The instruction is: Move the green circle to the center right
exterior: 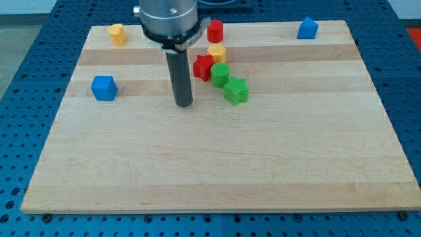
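Note:
The green circle (220,74) is a round green block in the upper middle of the wooden board (217,164). It touches a red star block (203,66) on its left, a yellow block (217,53) above it and a green star block (236,91) at its lower right. My tip (183,103) rests on the board to the left of this cluster, a short gap from the green circle and a little lower in the view.
A red cylinder (215,30) stands above the cluster. A yellow block (117,33) sits at the top left, a blue block (307,28) at the top right and a blue cube (104,87) at the left.

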Available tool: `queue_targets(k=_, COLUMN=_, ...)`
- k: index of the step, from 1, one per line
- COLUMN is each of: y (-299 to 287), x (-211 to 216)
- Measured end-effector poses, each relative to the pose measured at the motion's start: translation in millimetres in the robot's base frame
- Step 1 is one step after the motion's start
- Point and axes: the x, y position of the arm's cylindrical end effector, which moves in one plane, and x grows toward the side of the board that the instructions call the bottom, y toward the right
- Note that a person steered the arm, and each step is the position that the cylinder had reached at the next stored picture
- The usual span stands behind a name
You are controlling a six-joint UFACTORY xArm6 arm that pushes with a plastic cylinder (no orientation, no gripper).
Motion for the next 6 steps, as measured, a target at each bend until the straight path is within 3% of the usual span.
queue_targets(k=3, y=44, x=-51)
queue_targets(k=6, y=108, x=-58)
